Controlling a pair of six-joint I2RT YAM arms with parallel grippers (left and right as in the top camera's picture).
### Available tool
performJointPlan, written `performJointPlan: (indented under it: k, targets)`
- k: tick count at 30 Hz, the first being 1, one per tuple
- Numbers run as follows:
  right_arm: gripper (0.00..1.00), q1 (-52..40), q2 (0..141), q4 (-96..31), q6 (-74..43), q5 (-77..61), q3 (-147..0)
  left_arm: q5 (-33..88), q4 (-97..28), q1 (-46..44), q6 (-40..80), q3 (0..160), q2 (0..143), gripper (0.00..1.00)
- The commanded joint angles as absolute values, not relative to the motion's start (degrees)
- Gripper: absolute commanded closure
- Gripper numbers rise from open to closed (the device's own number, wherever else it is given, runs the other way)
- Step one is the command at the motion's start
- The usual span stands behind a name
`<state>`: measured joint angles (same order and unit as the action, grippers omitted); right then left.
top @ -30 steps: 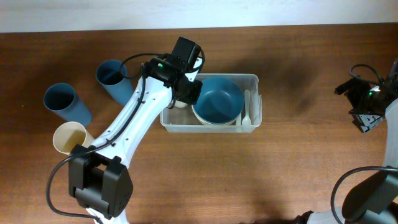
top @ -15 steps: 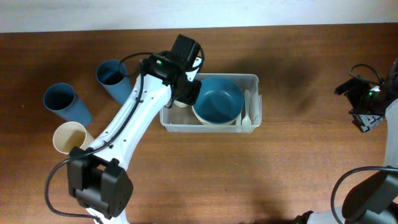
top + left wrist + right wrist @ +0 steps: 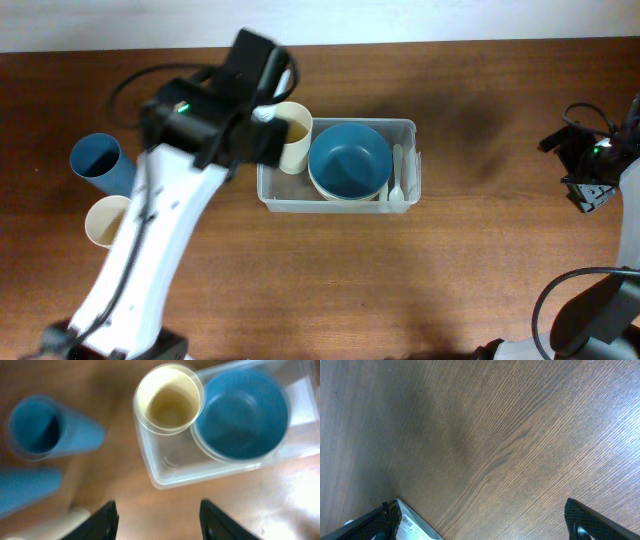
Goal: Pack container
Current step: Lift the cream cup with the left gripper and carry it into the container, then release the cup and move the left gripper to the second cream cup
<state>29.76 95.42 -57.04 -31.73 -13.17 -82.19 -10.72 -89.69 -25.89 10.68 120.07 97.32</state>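
Brown wood-grain worktop (image 3: pixel 450 260), with a pale wall strip (image 3: pixel 450 20) at 12 o'clock. At its centre sits the clear, round-cornered plastic container (image 3: pixel 285 192). It holds one round blue bowl (image 3: pixel 348 162), one cream cup (image 3: pixel 292 138) at 9 o'clock and one white spoon (image 3: pixel 397 175) at 3 o'clock. Out at 9 o'clock are two blue cups (image 3: pixel 35 425) and a second cream cup (image 3: pixel 108 220). The left tool (image 3: pixel 159 521) gapes empty. The right tool (image 3: pixel 482 522) is spread wide, also empty.

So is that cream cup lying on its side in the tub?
No, the cream cup stands mouth up in the container, beside the blue bowl.
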Motion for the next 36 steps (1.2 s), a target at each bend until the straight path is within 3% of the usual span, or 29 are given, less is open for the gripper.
performJointPlan:
  k: [1, 5, 12, 21, 36]
  targets:
    - [0.01, 30.0, 94.0, -57.0, -32.2, -13.3, -83.0, -17.3, -96.8, -23.2, 22.5, 120.9, 93.5, 0.46]
    - [0.01, 30.0, 94.0, -57.0, -32.2, -13.3, -83.0, -14.2, -96.7, -20.7, 24.7, 114.2, 86.7, 0.48]
    - [0.01, 30.0, 94.0, -57.0, -32.2, -13.3, -83.0, -23.4, -95.5, -15.5, 32.6, 98.0, 76.5, 0.46]
    - [0.01, 30.0, 94.0, -57.0, -32.2, -13.3, -83.0, -19.1, -76.9, -5.5, 33.8, 76.6, 70.2, 0.4]
    - [0.01, 30.0, 94.0, -57.0, -32.2, -13.3, -83.0, -6.2, -68.9, 11.7, 22.4, 73.9, 76.4, 0.4]
